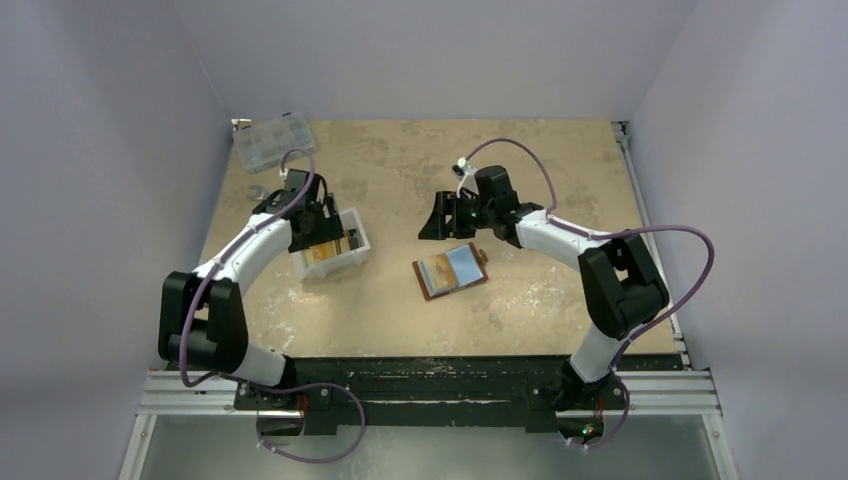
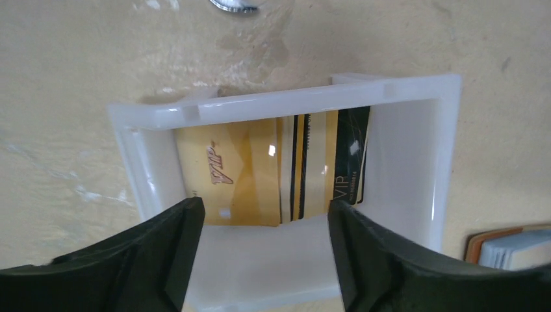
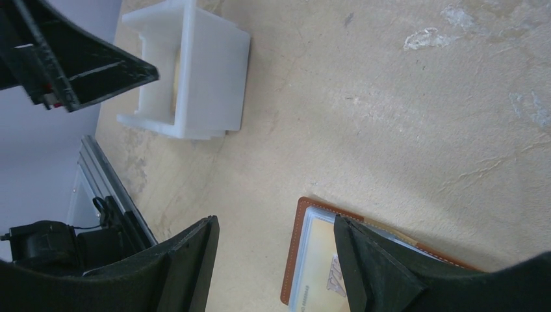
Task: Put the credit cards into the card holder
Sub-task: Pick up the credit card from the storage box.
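Observation:
The brown card holder [image 1: 450,270] lies open on the table centre, with an orange-yellow card in one slot and an empty light blue sleeve beside it. It also shows in the right wrist view [image 3: 305,260] and at the left wrist view's lower right [image 2: 510,247]. More credit cards stand in the white tray [image 2: 416,162]: a gold VIP card [image 2: 224,175], a gold striped one [image 2: 312,169] and a black one [image 2: 355,153]. My left gripper [image 2: 265,250] is open above the inside of the tray. My right gripper [image 1: 438,225] is open and empty, just beyond the holder [image 3: 275,227].
The white tray [image 1: 358,245] sits left of centre. A clear compartmented box [image 1: 272,140] stands at the back left, with a silver wrench [image 1: 255,190] below it, its tip at the top of the left wrist view [image 2: 234,5]. The table's metal rail runs along the right edge.

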Controlling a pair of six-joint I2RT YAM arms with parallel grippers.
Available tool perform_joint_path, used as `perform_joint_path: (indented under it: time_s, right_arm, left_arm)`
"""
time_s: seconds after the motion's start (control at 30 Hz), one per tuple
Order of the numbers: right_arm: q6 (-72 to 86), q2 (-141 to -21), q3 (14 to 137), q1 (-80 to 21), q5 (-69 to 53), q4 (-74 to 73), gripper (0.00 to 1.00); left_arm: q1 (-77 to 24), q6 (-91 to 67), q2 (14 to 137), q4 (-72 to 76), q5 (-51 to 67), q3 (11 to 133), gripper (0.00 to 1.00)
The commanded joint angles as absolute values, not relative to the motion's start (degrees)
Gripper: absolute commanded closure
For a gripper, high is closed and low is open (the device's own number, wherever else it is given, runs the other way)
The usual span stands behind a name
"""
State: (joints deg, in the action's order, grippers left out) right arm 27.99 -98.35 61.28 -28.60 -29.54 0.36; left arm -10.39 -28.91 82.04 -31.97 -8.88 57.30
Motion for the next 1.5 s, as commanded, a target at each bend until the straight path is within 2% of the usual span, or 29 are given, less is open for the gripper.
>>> perform_joint_path:
  time_s: [0.0, 0.1, 0.4, 0.5, 0.63, 0.73, 0.87, 1.03, 1.3, 1.37, 1.4, 1.43, 1.47]
  right_arm:
    - [27.2, -96.9, 62.0, -29.2, -30.1, 1.5, 0.27]
    - [27.4, -96.5, 61.3, -29.3, -30.2, 1.8, 0.27]
    - [27.3, -96.1, 60.1, -29.4, -30.3, 2.3, 0.27]
    - [27.3, -95.9, 59.9, -29.4, -30.3, 2.3, 0.27]
    - [27.4, -95.4, 59.7, -29.4, -29.9, 2.2, 0.27]
    - [27.3, -95.4, 59.5, -29.4, -29.9, 2.0, 0.27]
    - [27.3, -95.9, 59.9, -29.4, -30.1, 1.9, 0.27]
    - [27.2, -96.2, 60.3, -29.4, -30.2, 1.7, 0.27]
    - [27.5, -96.9, 61.1, -30.0, -29.8, 2.2, 0.27]
    - [27.6, -97.1, 62.0, -30.2, -29.6, 2.3, 0.27]
    - [27.7, -97.3, 62.4, -30.4, -29.5, 2.3, 0.26]
    - [27.8, -97.4, 62.7, -30.5, -29.5, 2.4, 0.27]
    - [27.8, -97.6, 62.9, -30.7, -29.5, 2.4, 0.26]
  left_arm:
    - [-10.1, -29.4, 85.4, -28.9, -7.8, 56.5, 0.09]
    - [-10.2, -31.3, 89.6, -29.2, -9.2, 55.5, 0.05]
    - [-11.7, -32.5, 96.7, -26.3, -14.2, 53.5, 0.07]
    - [-12.6, -32.2, 98.5, -25.4, -13.5, 53.3, 0.16]
    - [-12.6, -31.8, 94.7, -23.8, -12.3, 52.2, 0.42]
    - [-12.6, -31.2, 91.6, -24.5, -12.4, 52.5, 0.55]
    - [-12.5, -31.3, 88.5, -25.5, -11.8, 52.9, 0.65]
    - [-12.4, -30.6, 84.7, -27.7, -11.8, 54.3, 0.71]
    - [-12.1, -29.2, 81.8, -29.3, -9.3, 56.0, 0.69]
    - [-12.0, -28.6, 81.7, -28.9, -8.5, 55.8, 0.75]
    - [-12.0, -28.3, 81.8, -28.6, -8.4, 55.5, 0.83]
    - [-11.8, -28.1, 82.0, -28.5, -8.4, 55.3, 0.94]
    - [-11.6, -28.0, 82.2, -28.3, -8.1, 55.1, 1.00]
